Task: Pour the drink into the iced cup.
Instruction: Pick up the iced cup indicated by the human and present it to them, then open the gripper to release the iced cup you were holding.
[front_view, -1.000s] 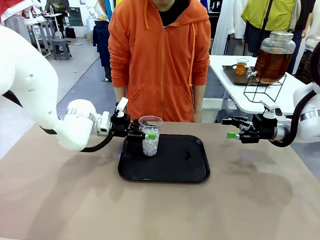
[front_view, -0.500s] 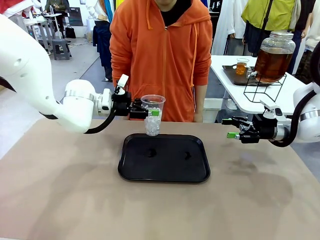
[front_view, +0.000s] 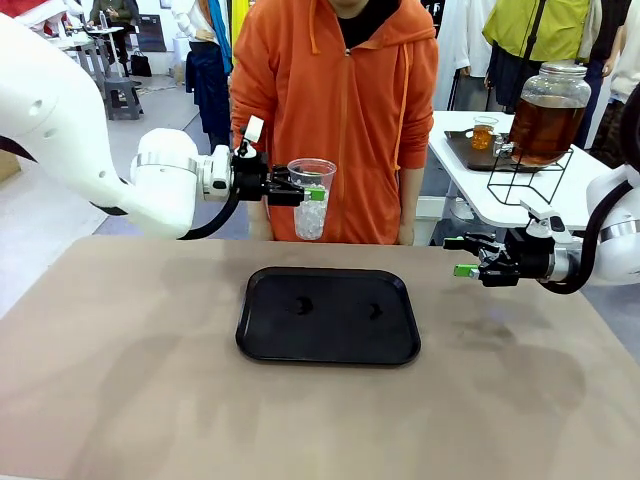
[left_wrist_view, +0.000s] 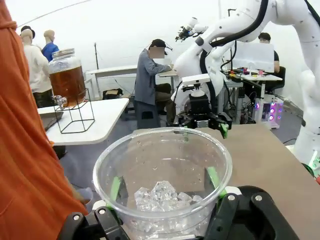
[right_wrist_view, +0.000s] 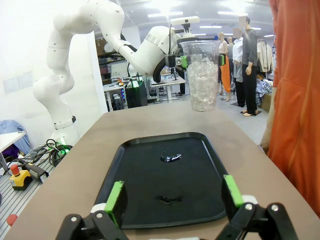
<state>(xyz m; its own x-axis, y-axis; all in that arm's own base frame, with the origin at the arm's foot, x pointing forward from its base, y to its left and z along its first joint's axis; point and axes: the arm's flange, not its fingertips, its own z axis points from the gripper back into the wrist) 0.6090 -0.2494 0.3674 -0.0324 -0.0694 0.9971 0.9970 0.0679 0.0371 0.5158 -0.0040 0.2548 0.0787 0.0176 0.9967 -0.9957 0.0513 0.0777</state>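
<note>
The left gripper (front_view: 308, 190) clamps an iced cup (front_view: 311, 215) aloft near the black tray's (front_view: 330, 345) far edge. The right gripper (front_view: 461, 256) hangs open and empty. The drink (front_view: 540, 130) sits in a jar (front_view: 552, 85) on a side table (front_view: 470, 180).

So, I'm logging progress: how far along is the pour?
Done: the left gripper is shut on the iced cup. In hand: the cup is held upright, clear of the tray. Left: it holds only ice; the drink sits in the jar on the side table. The right gripper hangs open, empty.
</note>
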